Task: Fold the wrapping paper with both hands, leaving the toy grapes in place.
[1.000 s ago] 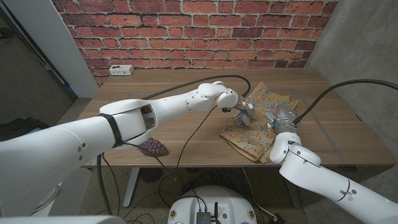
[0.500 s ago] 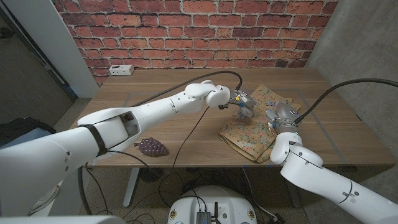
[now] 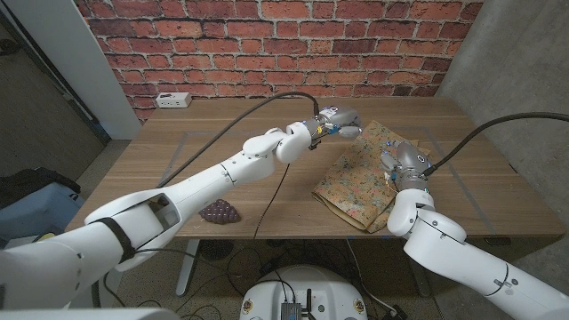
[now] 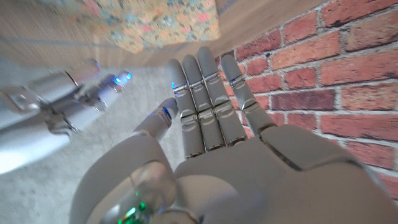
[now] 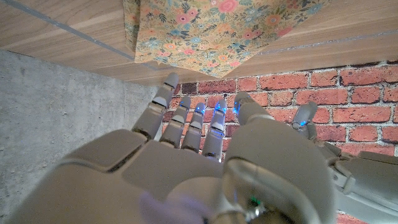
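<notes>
Now lifted off wrapping paper (image 3: 367, 175), left hand (image 3: 339, 123) at paper's 11 o'clock, fingers straight, holding nothing. Right hand (image 3: 405, 164) at 3 o'clock edge, fingers spread, empty. Paper folded, flat. Toy grapes (image 3: 219, 212) at 8 o'clock, untouched. Fold likely done.

Matt paper on smooth wood, glossy plastic arms

The floral wrapping paper (image 3: 364, 178) looks matt; the table (image 3: 222, 160) is smooth, satin-finished wood. Both hands (image 3: 342, 123) (image 3: 404, 162) show glossy white and grey plastic. The toy grapes (image 3: 219, 212) look rubbery; the brick wall (image 3: 267, 44) rough.

Wooden table (image 3: 267, 133): wrapping paper (image 3: 360, 182), toy grapes (image 3: 219, 212), power strip (image 3: 172, 100).
</notes>
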